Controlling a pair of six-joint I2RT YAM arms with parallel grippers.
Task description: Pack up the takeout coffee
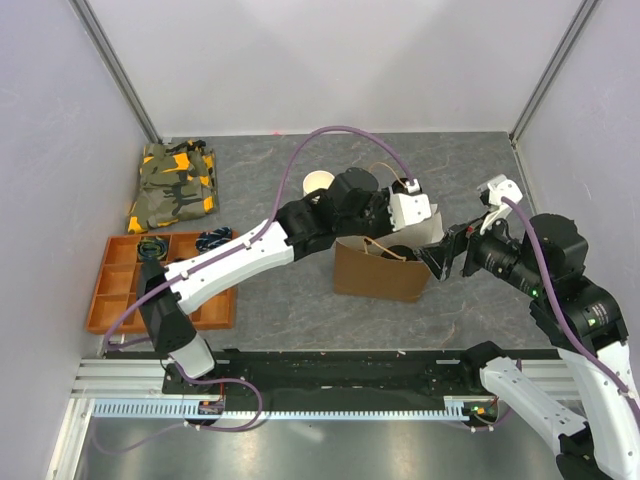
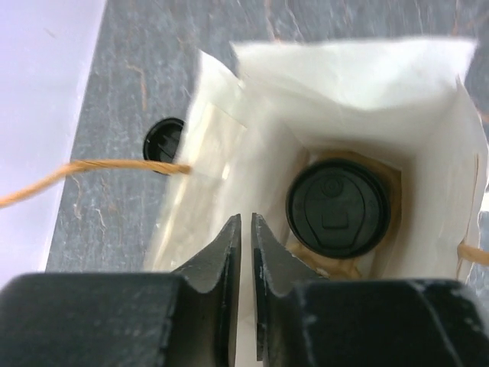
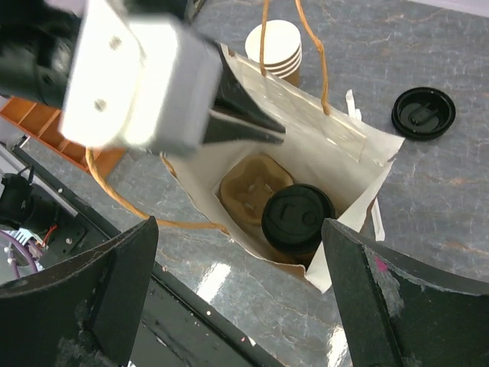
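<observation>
1. In the middle of the table (image 1: 300, 310): a brown paper bag (image 1: 380, 275), standing up, mouth open, white inside.
2. Down at the bottom of the bag, toward its right end: the takeout coffee (image 3: 298, 216), upright, black lid on.
3. Under and beside the cup: a brown card cup holder (image 3: 248, 187), one slot bare.
4. Right over the bag's mouth, partly blocking the way in: the left claw (image 2: 246, 220), pointing mostly sideways, to the right, and a little down, fingers almost together with only a thin slit between them. Cannot tell if the bag's rim is pinched in that slit.
5. Looping up around that claw: the bag's string handles (image 2: 76, 172).
6. Just beside the bag's right end: the right claw (image 1: 445, 258), fingers wide apart, holding nothing.
7. Behind the bag, toward the far edge: a stack of cream-rimmed cups (image 3: 275, 46).
8. Flat on the table near that stack: a loose black lid (image 3: 422, 113).
9. Near the left edge, by the left arm's base: an orange tray (image 1: 120, 290) with small boxes in it.
10. In the far left corner: a green and orange patterned cloth (image 1: 175, 185).
</observation>
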